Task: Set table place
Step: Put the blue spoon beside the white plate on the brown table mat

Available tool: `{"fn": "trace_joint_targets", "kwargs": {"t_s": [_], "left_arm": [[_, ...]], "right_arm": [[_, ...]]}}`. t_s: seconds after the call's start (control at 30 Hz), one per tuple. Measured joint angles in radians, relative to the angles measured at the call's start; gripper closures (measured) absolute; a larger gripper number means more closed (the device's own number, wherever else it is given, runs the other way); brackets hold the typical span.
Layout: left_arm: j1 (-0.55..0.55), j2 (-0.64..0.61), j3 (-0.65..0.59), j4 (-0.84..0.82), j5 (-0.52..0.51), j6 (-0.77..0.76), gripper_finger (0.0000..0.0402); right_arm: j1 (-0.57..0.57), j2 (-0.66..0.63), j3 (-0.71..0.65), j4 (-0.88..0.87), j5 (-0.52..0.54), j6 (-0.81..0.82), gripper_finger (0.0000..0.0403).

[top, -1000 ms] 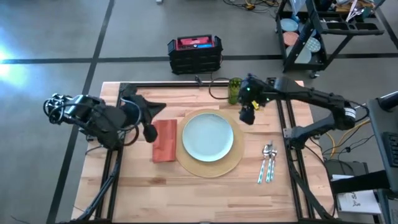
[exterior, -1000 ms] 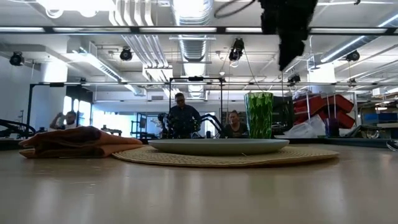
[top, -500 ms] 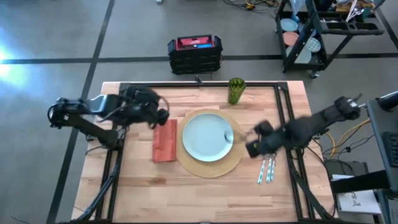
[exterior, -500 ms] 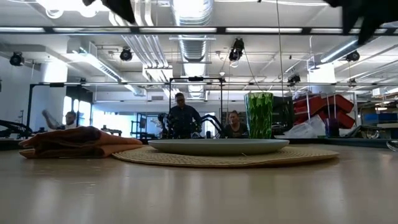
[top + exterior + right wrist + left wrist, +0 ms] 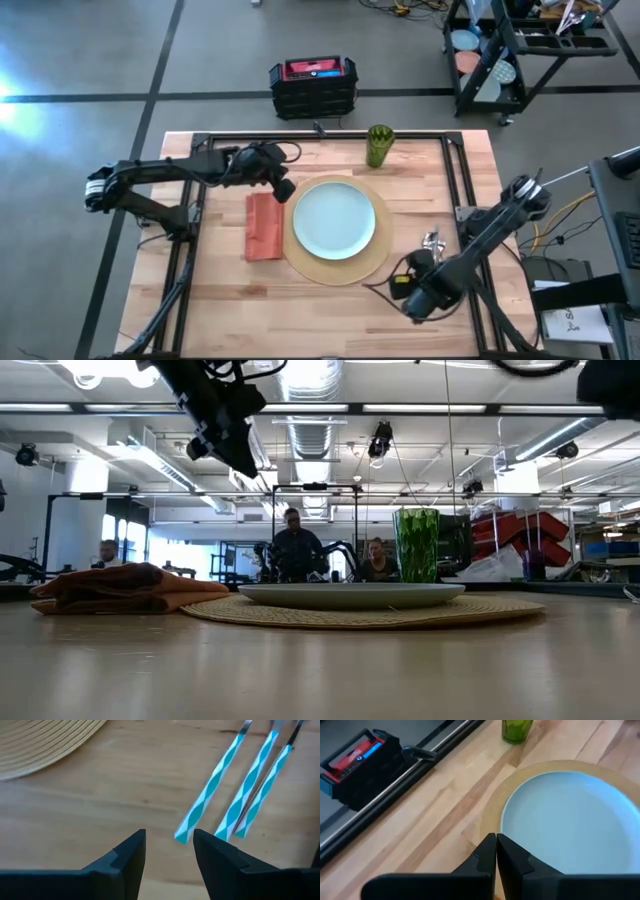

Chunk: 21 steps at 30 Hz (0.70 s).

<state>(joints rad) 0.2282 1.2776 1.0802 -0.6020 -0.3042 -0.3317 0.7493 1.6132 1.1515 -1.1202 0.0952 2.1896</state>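
R gripper [image 5: 169,851] now by cutlery [image 5: 235,795]

No readable text, labels, brands or numbers anywhere I looked. The red-and-black case [image 5: 313,85] on the floor beyond my desk [image 5: 330,300] had a pale blue strip on top, but I couldn't make out any letters on it. A white sheet [image 5: 567,323] at the far right edge carried a dark mark, too small to read. The cutlery handles [image 5: 235,795] showed only a teal-and-white pattern, no writing. Plate [image 5: 334,219], cup [image 5: 379,145] and napkin [image 5: 264,226] were unmarked as far as I could tell.
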Motion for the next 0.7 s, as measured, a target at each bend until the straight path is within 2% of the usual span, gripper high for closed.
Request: {"fn": "trace_joint_targets", "kwargs": {"t_s": [0.2,0.33,0.6,0.7], "left_arm": [[0.004,0.009,-0.001,-0.011,0.001,0.026,0.0402],[0.004,-0.001,0.0,-0.032,0.004,0.028,0.0402],[0.005,-0.019,0.0,-0.12,0.003,0.036,0.0402],[0.005,-0.028,-0.001,-0.137,0.001,0.035,0.0402]], "right_arm": [[-0.059,0.031,-0.072,0.002,-0.102,0.011,0.0259],[-0.084,-0.005,-0.162,0.029,-0.111,0.012,0.0265],[-0.115,-0.107,-0.406,0.303,-0.096,0.01,0.0283],[-0.118,-0.114,-0.443,0.329,-0.095,0.008,0.0289]]}}
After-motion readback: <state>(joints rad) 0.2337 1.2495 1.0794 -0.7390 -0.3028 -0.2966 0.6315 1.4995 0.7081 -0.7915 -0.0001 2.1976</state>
